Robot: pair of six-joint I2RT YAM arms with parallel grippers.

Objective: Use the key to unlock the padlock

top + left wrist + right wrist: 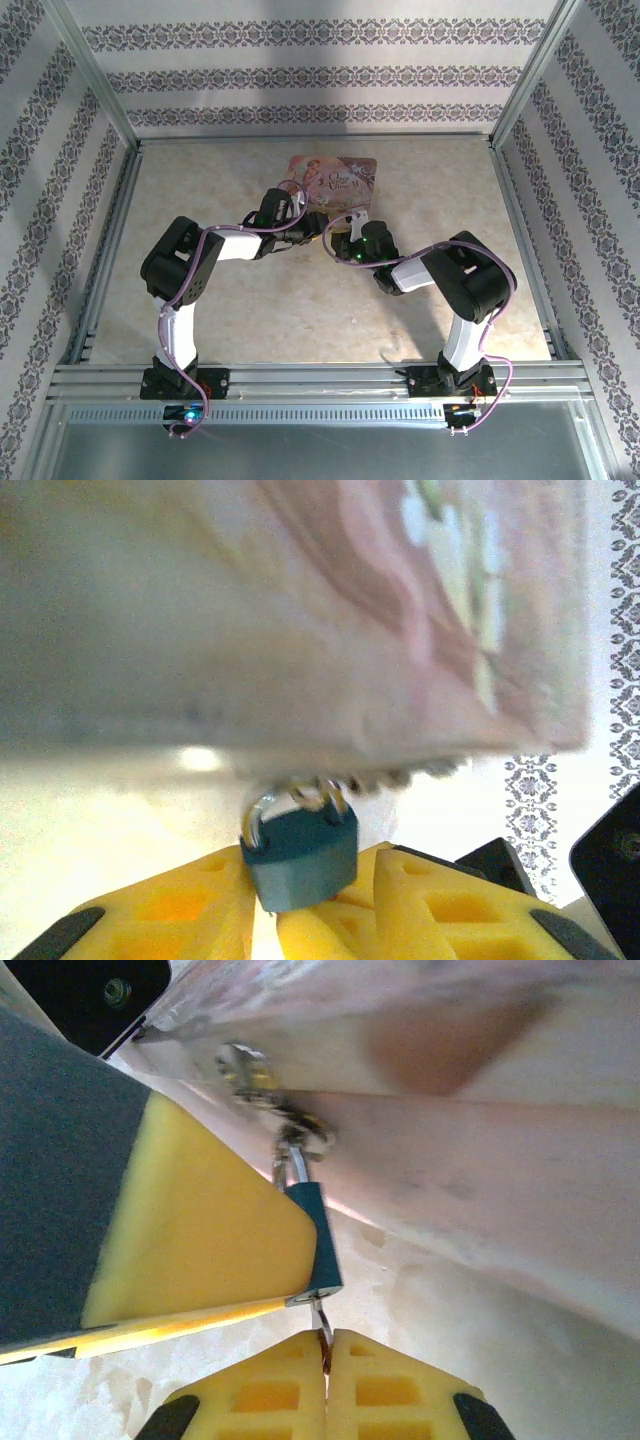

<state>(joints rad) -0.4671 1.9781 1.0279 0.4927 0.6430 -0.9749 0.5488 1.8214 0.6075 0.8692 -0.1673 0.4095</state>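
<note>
On the tin box (300,610) clasp (252,1072), padlock (298,855)

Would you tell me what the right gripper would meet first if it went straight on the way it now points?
Most likely the small blue-bodied metal padlock, just beyond the right gripper; the thin metal key it pinches reaches the lock's underside. The pink printed tin box lies behind it.

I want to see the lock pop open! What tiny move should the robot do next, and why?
Probably a gentle twist of the right gripper to turn the key. Its shut fingers pinch the key, whose tip seems to sit in the bottom of the padlock. The left gripper flanks the padlock, which hangs from the tin box.
</note>
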